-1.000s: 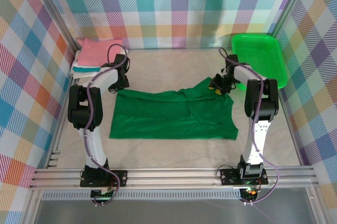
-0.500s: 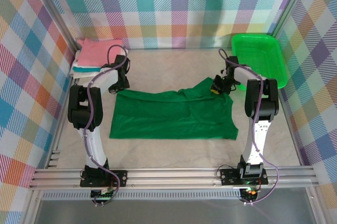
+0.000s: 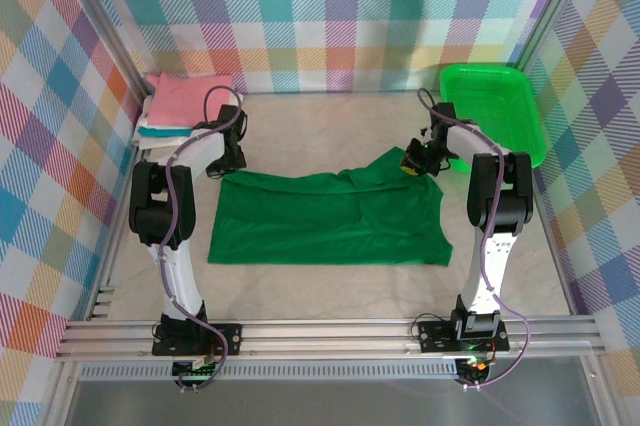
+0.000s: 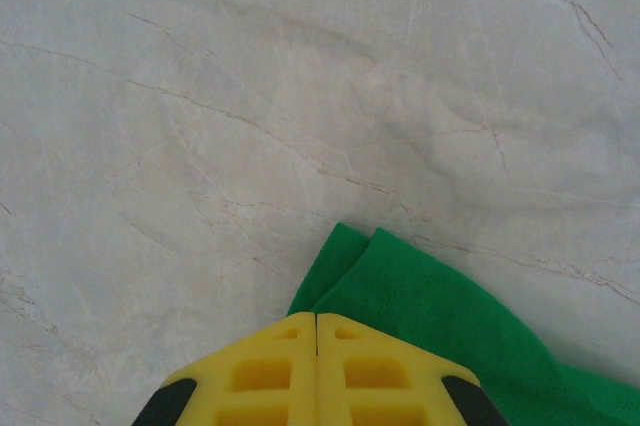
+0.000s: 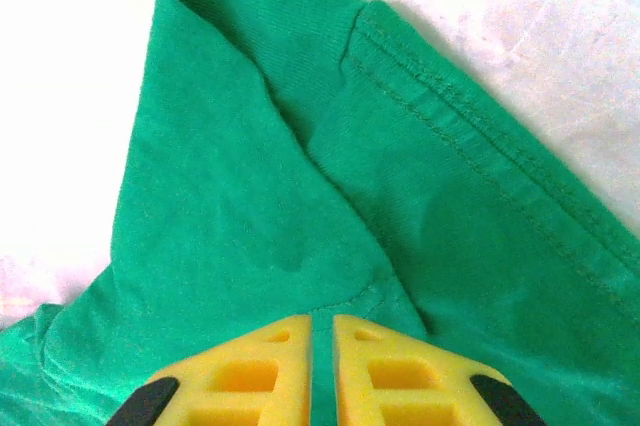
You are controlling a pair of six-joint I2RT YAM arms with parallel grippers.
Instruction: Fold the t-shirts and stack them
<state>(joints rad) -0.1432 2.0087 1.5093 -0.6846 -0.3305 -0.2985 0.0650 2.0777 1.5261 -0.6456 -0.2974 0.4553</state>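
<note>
Top camera: fixed high behind the arm bases [image 3: 197,336], facing forward and down; far off, taking in the whole table [image 3: 330,291] and its plaid walls [image 3: 330,16]. Left wrist camera: looks steeply down past the left gripper [image 4: 317,321] at its lower edge; close, on bare tabletop and one shirt [image 4: 420,306] corner. Right wrist camera: looks down past the right gripper [image 5: 322,321]; closer yet, on a sleeve with stitched hem. Shared: top and left wrist views both take the shirt's far left corner; top and right wrist views, its far right sleeve
</note>
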